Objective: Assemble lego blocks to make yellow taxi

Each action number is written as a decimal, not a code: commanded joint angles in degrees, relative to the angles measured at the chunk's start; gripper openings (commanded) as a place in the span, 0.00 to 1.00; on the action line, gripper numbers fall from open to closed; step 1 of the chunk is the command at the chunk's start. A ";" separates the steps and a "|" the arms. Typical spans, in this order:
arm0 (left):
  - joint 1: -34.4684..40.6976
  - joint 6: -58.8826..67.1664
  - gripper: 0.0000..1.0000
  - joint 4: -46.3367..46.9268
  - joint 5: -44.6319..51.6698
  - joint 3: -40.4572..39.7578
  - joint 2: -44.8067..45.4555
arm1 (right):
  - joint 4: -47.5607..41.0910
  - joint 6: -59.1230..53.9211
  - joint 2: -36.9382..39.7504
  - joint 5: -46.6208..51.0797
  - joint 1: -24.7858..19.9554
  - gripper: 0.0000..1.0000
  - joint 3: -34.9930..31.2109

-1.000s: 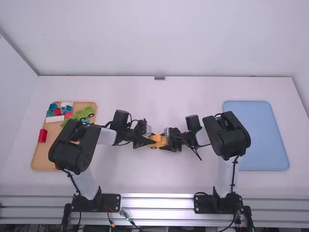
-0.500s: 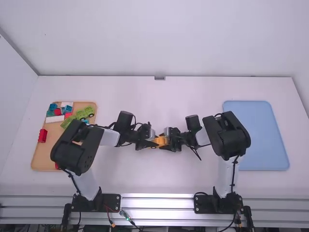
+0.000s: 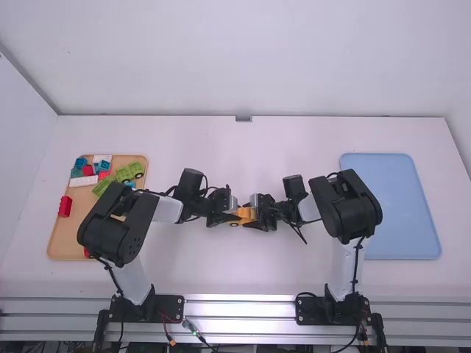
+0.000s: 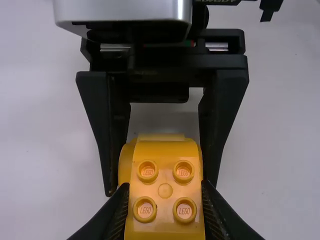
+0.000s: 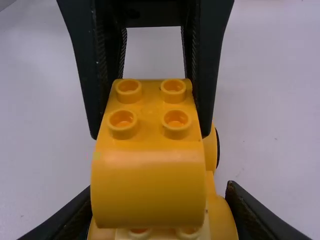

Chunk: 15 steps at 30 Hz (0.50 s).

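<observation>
yellow block [image 5: 149, 187], glossy, curved, 4 hollow studs [image 5: 176, 124]

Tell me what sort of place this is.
Probably a robotics lab or test station. A left robot arm and a right robot arm stand at the near edge of a white table, and a brown tray holds colourful toy blocks.

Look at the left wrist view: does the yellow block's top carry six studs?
No, the yellow block carries four studs, two by two.
</observation>
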<state>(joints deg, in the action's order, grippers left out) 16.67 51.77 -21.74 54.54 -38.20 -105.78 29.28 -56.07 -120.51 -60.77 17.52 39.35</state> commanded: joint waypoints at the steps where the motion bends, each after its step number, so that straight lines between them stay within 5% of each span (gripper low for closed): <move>1: 0.15 0.57 0.02 -1.27 2.75 0.11 -2.89 | -1.53 0.50 -0.68 4.68 0.15 0.27 -0.74; 15: 0.81 0.61 0.02 3.72 3.19 -1.46 -5.07 | -1.46 0.52 -0.68 4.66 0.11 0.26 -0.68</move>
<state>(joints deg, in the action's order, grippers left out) 16.34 52.14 -20.32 58.46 -40.56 -109.01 28.84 -56.38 -120.42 -61.10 17.41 39.35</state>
